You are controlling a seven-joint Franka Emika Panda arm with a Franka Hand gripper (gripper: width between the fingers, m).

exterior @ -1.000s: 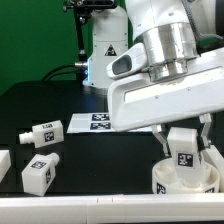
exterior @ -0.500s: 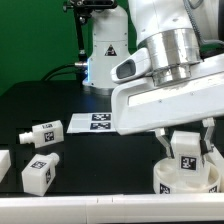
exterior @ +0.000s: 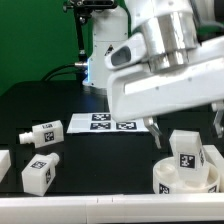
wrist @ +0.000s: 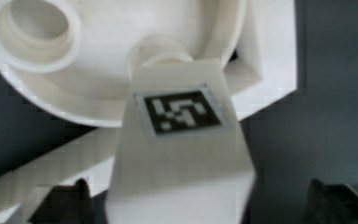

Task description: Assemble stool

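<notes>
While the end effector (wrist: 204, 198) gapes, one leg (exterior: 186, 152) tops the seat (exterior: 168, 183).

Bright, even light fills the exterior view; the white arm (exterior: 165, 70) is nearly blown out and smeared, the black table (exterior: 40, 105) matte and dark. The wrist view is soft: the leg (wrist: 179, 165) and its tag (wrist: 178, 110) blur, and shadow lies beside the seat (wrist: 60, 60).

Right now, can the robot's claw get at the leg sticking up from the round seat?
Probably yes. The gripper hangs open just above that leg, with one finger on each side, and nothing lies between them.
</notes>
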